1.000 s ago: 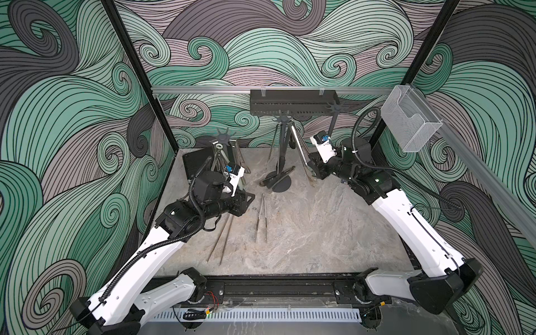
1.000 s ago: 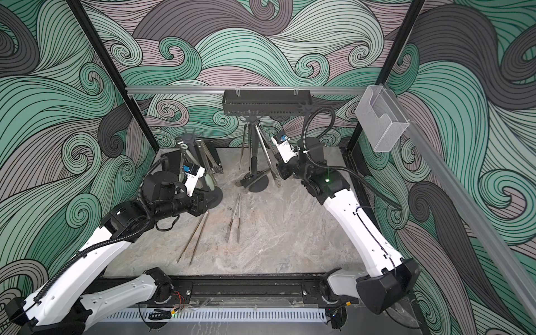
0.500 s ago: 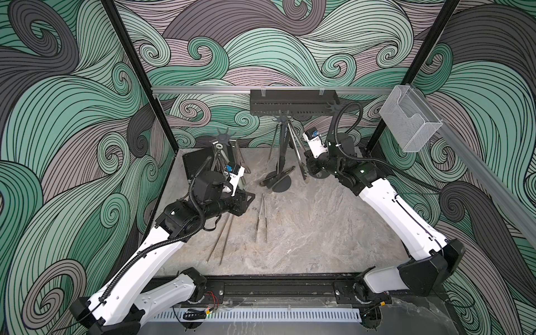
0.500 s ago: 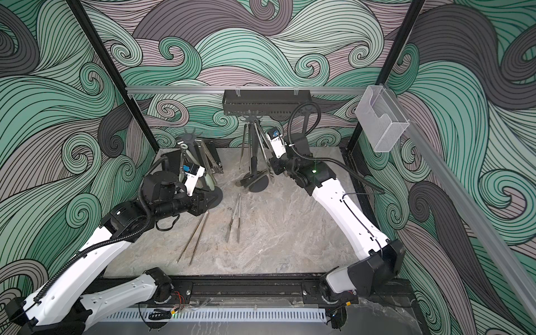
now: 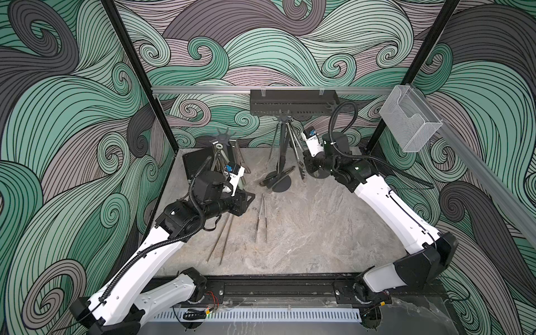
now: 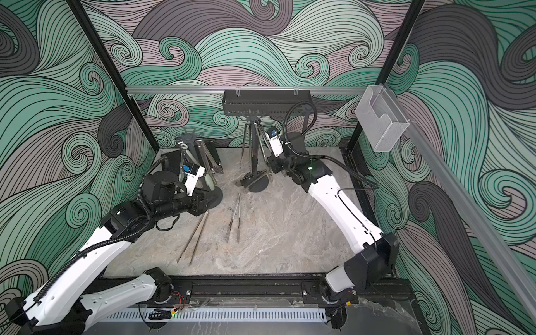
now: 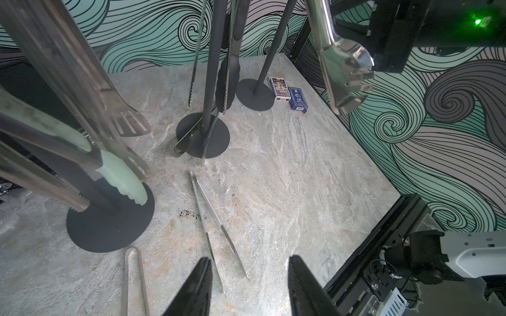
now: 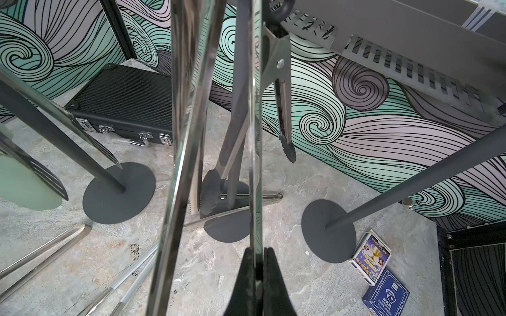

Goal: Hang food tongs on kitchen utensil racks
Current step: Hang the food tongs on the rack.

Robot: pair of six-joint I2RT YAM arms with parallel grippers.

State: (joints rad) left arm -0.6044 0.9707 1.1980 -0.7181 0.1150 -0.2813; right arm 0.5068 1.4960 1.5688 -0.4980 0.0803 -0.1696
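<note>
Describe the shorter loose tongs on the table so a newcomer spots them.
On the marble table, look just in front of the middle rack's round foot. Two pairs lie flat there. The short steel tongs are the silvery pair nearer the centre, clearly shorter than the longer tongs beside them.

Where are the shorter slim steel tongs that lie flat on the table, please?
The shorter steel tongs lie flat near mid-table in both top views, just nearer the robot than the middle rack's disc foot, with the longer tongs to their left.
</note>
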